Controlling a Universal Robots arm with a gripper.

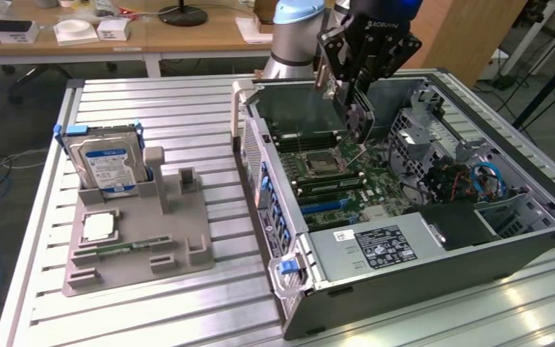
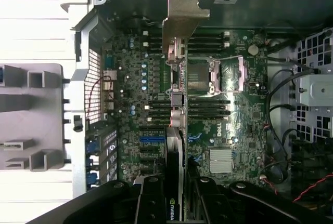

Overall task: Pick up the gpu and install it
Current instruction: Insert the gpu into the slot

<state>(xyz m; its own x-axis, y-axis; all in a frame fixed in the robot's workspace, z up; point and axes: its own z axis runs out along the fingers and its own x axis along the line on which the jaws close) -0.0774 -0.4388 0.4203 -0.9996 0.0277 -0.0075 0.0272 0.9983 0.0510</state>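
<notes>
My gripper hangs over the open computer case and is shut on the gpu, a thin dark card held on edge and pointing down toward the motherboard. The card's lower tip is still well above the board. In the wrist view the gpu appears edge-on between my gripper fingers, its silver bracket at the far end. Below it lie the motherboard, the processor socket and the blue expansion slot.
A grey parts holder sits on the slatted table at the exterior view's left, carrying a hard drive, a processor chip and a memory stick. Inside the case are a power supply, drive cages and loose cables.
</notes>
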